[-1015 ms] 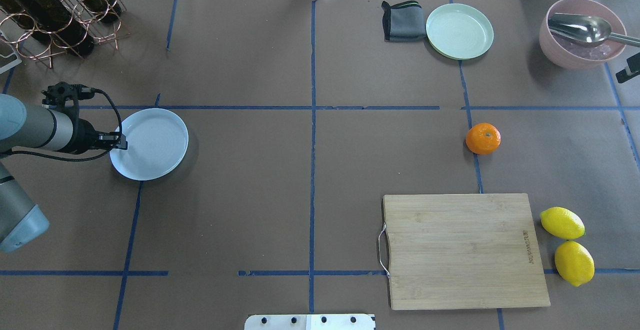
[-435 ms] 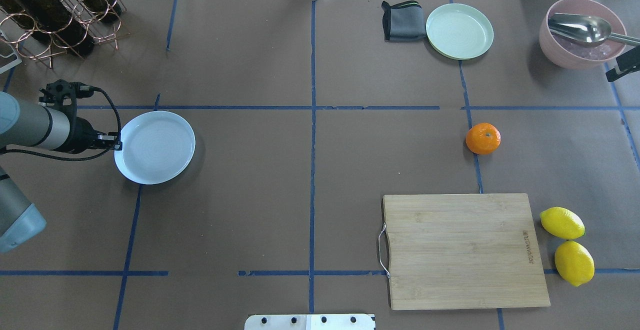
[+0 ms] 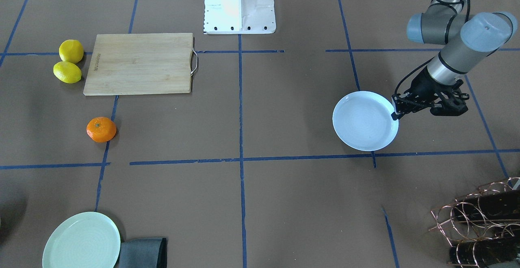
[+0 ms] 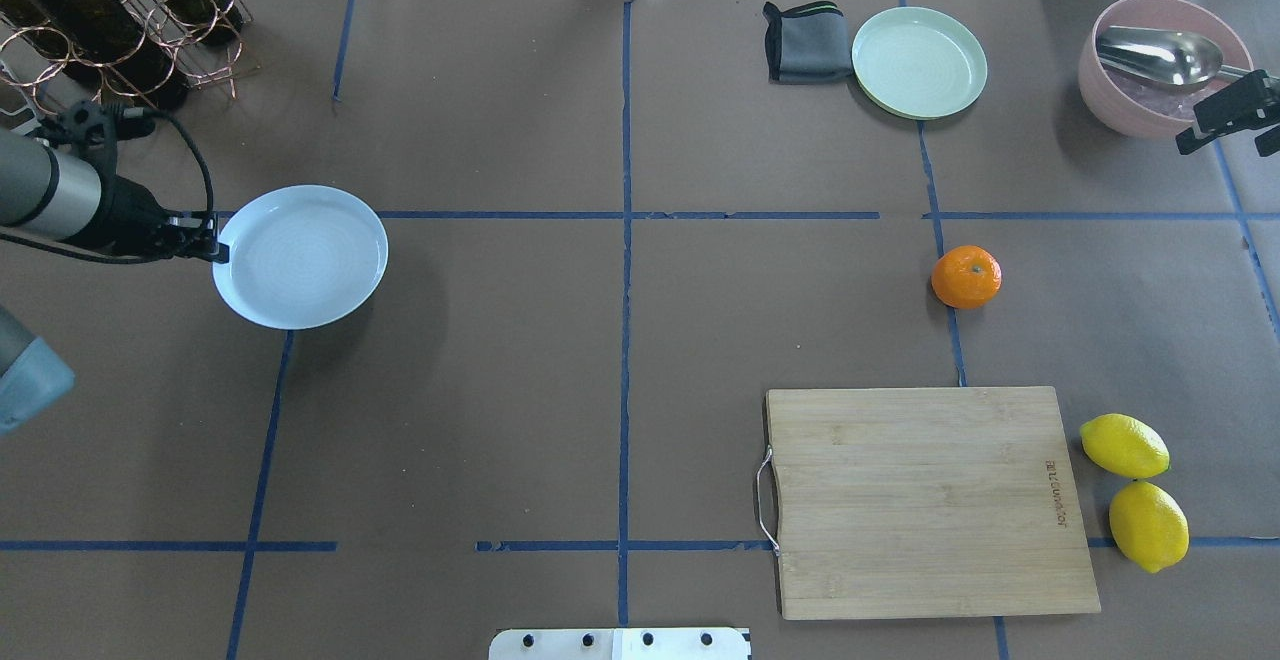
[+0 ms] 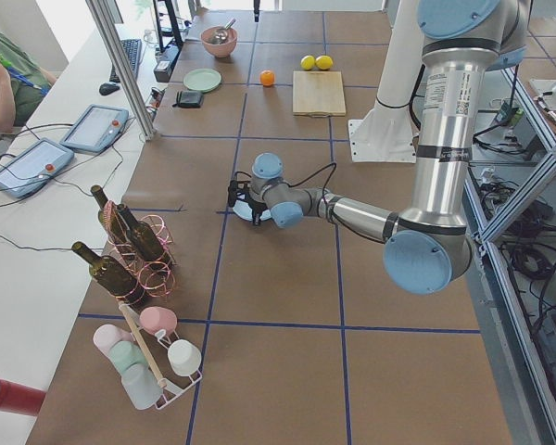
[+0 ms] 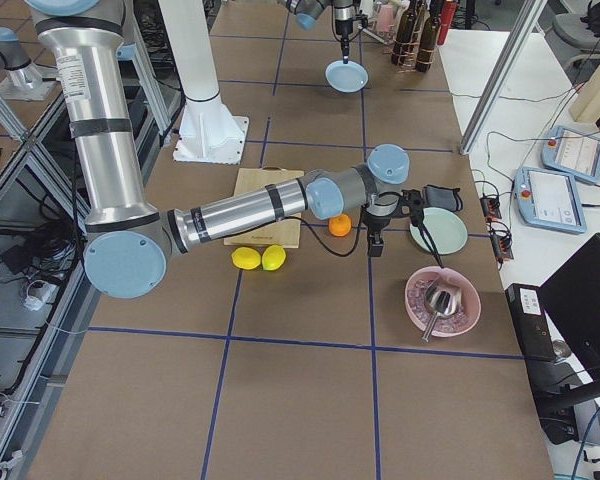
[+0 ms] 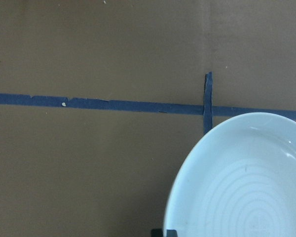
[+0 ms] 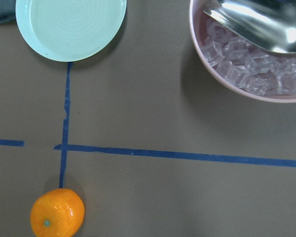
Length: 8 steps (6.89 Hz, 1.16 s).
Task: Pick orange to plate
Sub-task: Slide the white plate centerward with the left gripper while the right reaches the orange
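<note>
The orange (image 4: 966, 277) lies on the brown table, right of centre, also low left in the right wrist view (image 8: 56, 212). The white plate (image 4: 300, 257) hangs slightly above the table at the left, casting an offset shadow. My left gripper (image 4: 205, 238) is shut on its left rim; in the front view this gripper (image 3: 396, 107) pinches the plate (image 3: 365, 120) at its right edge. My right gripper (image 4: 1225, 115) sits at the far right edge by the pink bowl, well behind and right of the orange; its jaws are not clear.
A pale green plate (image 4: 919, 62) and a grey cloth (image 4: 800, 42) lie at the back. A pink bowl (image 4: 1160, 65) holds ice and a metal spoon. A wooden cutting board (image 4: 930, 500) and two lemons (image 4: 1125, 445) sit front right. A wine rack (image 4: 110, 20) stands back left.
The left gripper has carried the plate toward the far side and a little left, lifting it. The right gripper has come further into view from the right edge.
</note>
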Each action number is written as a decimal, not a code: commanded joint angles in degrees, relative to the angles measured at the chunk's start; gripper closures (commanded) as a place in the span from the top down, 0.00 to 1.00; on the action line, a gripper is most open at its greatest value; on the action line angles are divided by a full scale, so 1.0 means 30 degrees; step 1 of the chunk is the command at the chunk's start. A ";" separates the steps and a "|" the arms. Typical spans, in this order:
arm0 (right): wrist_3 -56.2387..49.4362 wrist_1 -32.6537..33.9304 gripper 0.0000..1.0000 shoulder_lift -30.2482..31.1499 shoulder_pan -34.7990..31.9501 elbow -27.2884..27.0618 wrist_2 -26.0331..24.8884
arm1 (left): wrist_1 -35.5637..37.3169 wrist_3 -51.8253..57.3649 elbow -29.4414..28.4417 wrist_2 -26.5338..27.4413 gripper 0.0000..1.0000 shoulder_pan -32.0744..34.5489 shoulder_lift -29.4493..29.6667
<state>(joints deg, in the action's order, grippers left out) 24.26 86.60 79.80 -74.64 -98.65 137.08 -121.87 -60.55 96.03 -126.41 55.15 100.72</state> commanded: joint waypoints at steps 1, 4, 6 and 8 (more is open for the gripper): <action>0.2797 -0.0675 1.00 -0.0993 0.2046 0.0042 -0.1505 | 0.2681 -0.1455 -0.0107 -0.0638 0.00 0.0369 0.3098; 0.8073 -0.4164 1.00 -0.0762 0.4832 -0.0045 -0.3239 | 0.2684 -0.7073 -0.0282 0.1106 0.00 -0.2750 0.5468; 1.0099 -0.5511 1.00 -0.0761 0.6940 -0.0045 -0.5254 | 0.2597 -1.0299 -0.0399 0.2955 0.00 -0.5186 0.6586; 1.0134 -0.5487 1.00 -0.0790 0.7793 0.0100 -0.5466 | 0.2481 -1.2443 -0.2237 0.4538 0.00 -0.7005 0.8577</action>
<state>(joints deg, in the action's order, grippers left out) 54.19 70.35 77.53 -53.20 -98.61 121.48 -114.24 -93.86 92.29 -115.88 37.81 123.17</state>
